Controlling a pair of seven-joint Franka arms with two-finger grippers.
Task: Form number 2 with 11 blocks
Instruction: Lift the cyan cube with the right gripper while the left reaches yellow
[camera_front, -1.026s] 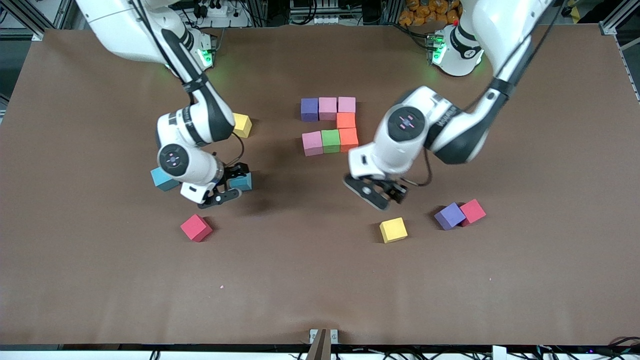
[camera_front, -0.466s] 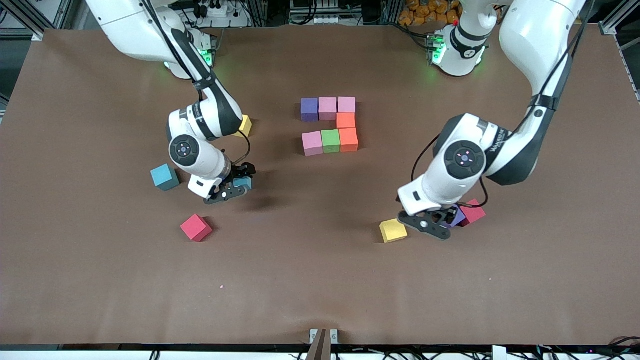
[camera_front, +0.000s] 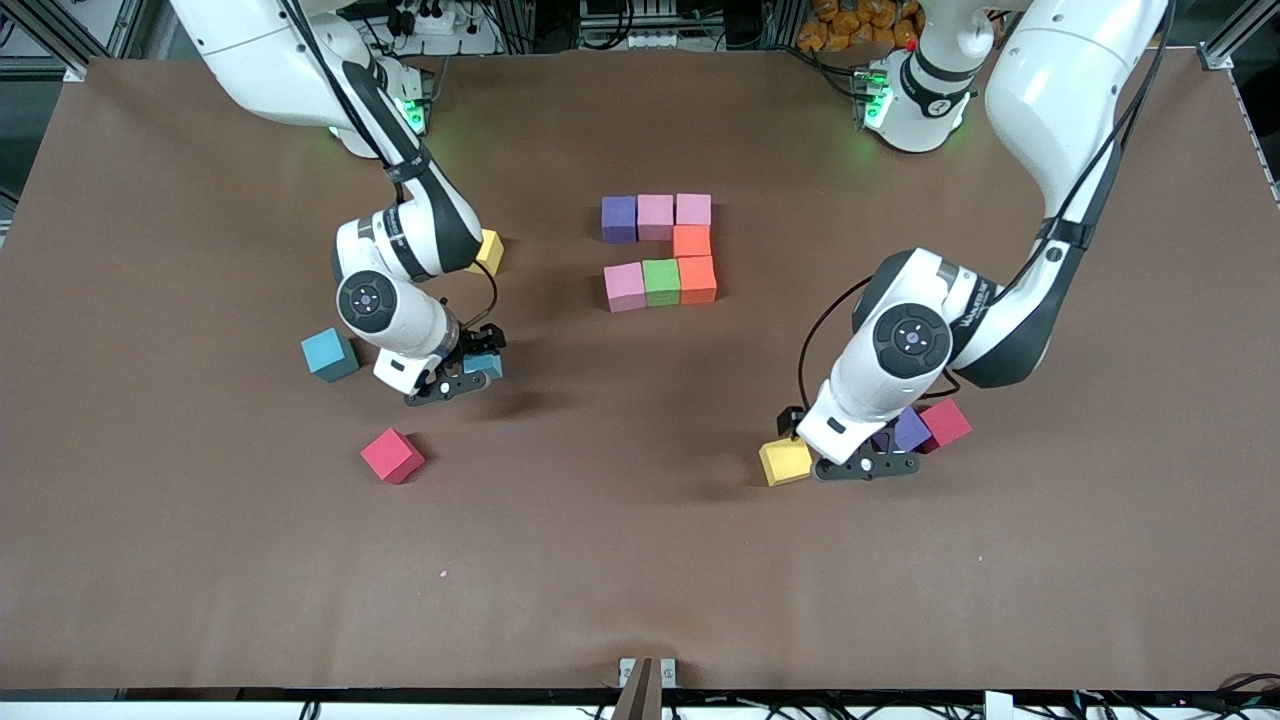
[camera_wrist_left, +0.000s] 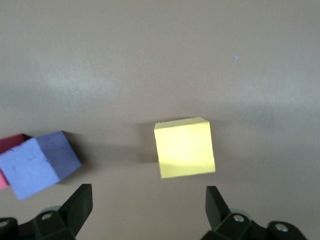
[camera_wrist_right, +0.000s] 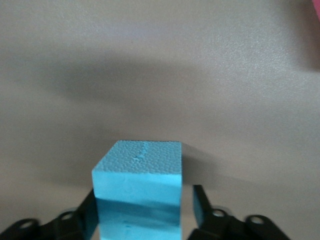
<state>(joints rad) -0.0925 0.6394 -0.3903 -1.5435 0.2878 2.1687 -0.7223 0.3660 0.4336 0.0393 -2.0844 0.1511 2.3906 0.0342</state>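
Blue block (camera_wrist_right: 136, 190) sits between the right gripper's (camera_front: 470, 372) closing fingers on the table (camera_front: 640, 560). The left gripper (camera_wrist_left: 147, 212) hovers spread wide over a yellow block (camera_wrist_left: 184, 148).

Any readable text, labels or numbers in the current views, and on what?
Left arm's forearm: a line of dark lettering, too blurred to read.
Right arm's forearm: small lettering, too blurred to read.
Foam cubes and table: no text or markings.
Wrist views: nothing written.
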